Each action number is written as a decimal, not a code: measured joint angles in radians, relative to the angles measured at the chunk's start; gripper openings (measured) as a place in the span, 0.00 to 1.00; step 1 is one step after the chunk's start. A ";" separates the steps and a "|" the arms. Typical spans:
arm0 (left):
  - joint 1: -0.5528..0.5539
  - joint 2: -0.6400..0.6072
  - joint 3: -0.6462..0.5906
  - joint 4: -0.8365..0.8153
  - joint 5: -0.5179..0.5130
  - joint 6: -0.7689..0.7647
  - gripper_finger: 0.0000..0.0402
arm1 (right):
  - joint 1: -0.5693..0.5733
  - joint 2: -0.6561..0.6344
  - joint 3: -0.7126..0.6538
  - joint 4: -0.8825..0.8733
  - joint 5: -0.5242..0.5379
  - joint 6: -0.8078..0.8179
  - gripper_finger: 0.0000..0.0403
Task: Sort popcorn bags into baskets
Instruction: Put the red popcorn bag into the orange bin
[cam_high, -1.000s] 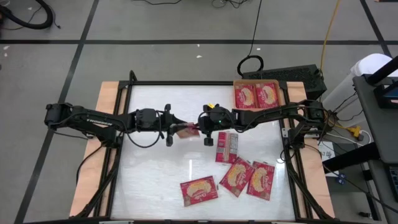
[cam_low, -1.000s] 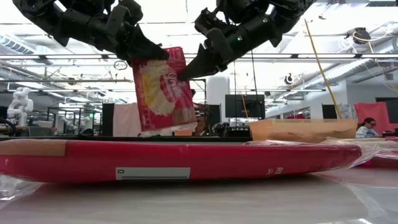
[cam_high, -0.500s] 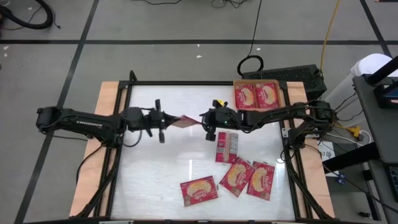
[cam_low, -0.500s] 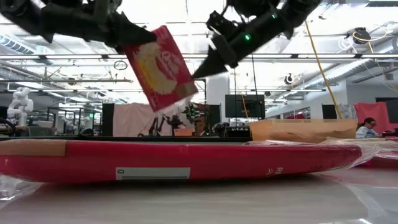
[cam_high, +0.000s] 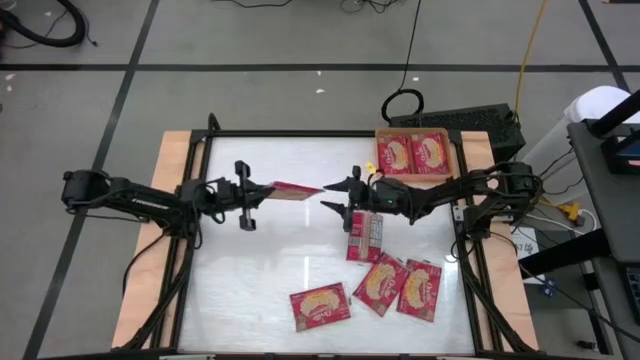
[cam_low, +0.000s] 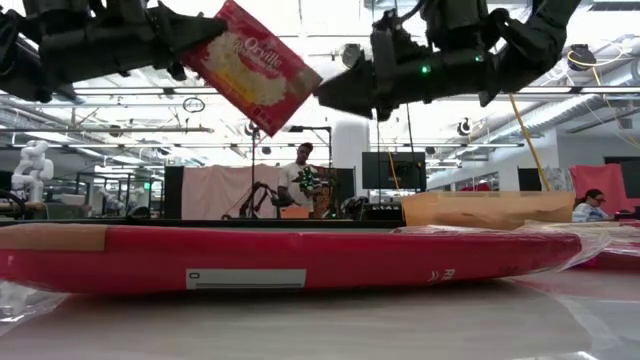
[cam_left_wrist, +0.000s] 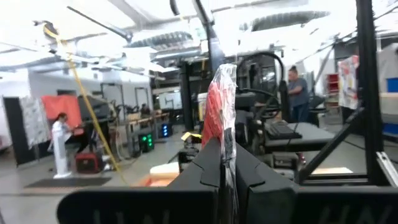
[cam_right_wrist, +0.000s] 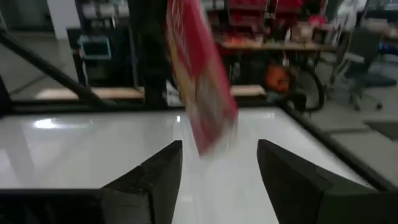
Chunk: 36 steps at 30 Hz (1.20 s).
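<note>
White table (cam_high: 260, 270), workshop behind. Left gripper (cam_high: 262, 190) clamps a popcorn bag (cam_high: 295, 188) in mid-air above the table centre. Right gripper (cam_high: 334, 194) just beside it, fingers spread, empty. Orange tray (cam_high: 380, 133) at far corner holds two bags.

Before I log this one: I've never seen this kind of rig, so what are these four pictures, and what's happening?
Two robot arms work at a table. One camera looks straight down, one sits at table height, and one rides on each wrist. The left gripper is shut on a popcorn bag, holding it in the air. The right gripper is open, just beside the bag and not touching it. Four more bags lie on the table, one with its grey side up. The orange tray at the far edge holds two.
</note>
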 joint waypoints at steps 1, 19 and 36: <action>0.000 0.016 0.003 0.017 0.013 0.005 0.01 | 0.000 -0.001 -0.001 0.021 -0.008 -0.005 0.49; 0.003 0.156 0.069 0.060 0.095 -0.013 0.11 | 0.000 -0.008 0.022 0.035 -0.103 -0.088 0.03; 0.014 0.077 0.389 -0.795 -0.050 -0.140 0.42 | -0.002 -0.193 0.111 -0.725 -0.018 -0.036 0.05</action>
